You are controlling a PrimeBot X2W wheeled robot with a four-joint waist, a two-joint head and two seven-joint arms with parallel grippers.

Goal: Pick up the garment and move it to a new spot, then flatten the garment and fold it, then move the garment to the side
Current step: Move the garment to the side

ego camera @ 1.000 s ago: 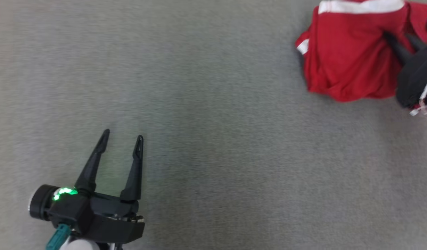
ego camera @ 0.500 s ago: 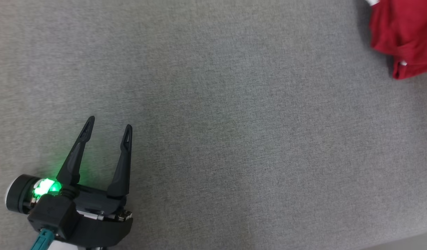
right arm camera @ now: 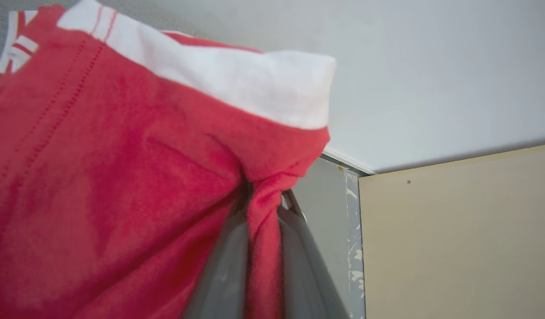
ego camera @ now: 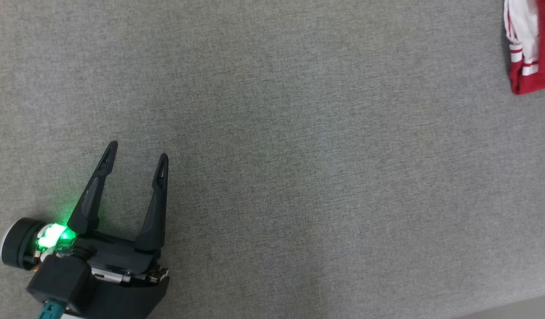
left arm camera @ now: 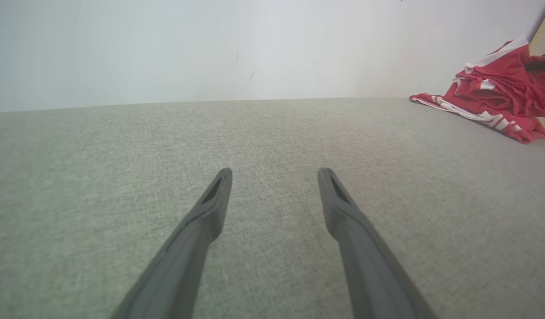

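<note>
At far right edge of grey fabric surface [ego camera: 272, 133] — one garment [ego camera: 531, 66] [left arm camera: 498, 93] [right arm camera: 99, 177], red with white bands, bunched, lower part lying on the fabric. Clamped on one red fold by the right gripper [right arm camera: 265, 195], both of its fingers pressed against the cloth. Toward near left side, left gripper [ego camera: 138, 150] [left arm camera: 276, 170] spread wide — two fingers apart, nothing between, well apart from garment.

A bare, lab-like indoor room. A wide grey fabric surface [ego camera: 299, 155] meets a plain white wall [left arm camera: 210, 44], and a beige panel [right arm camera: 458, 239] stands beside chipped grey trim [right arm camera: 354, 252].
</note>
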